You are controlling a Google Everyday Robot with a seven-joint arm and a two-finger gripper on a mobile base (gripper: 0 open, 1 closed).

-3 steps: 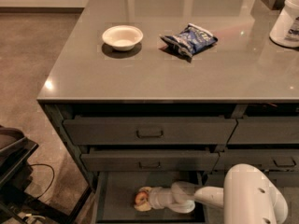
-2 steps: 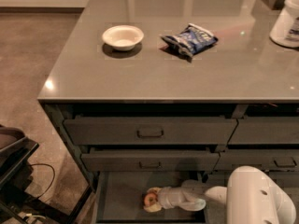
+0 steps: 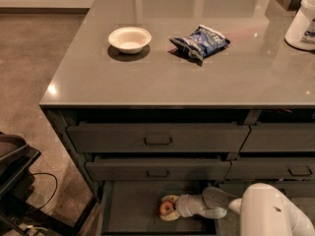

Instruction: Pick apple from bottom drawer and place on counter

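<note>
The bottom drawer stands pulled open under two shut drawers with pull handles. The apple, small, red with a yellowish patch, is inside it near the middle. My gripper reaches into the drawer from the right, its pale fingers wrapped around the apple above and below it. The white arm fills the lower right corner. The counter is a glossy grey-brown top above the drawers.
A white bowl and a blue snack bag lie on the counter. A white container stands at the right edge. Dark equipment with cables sits on the floor at the lower left.
The gripper with the apple has shifted to the right inside the drawer, and the arm has drawn back toward the right with it.
</note>
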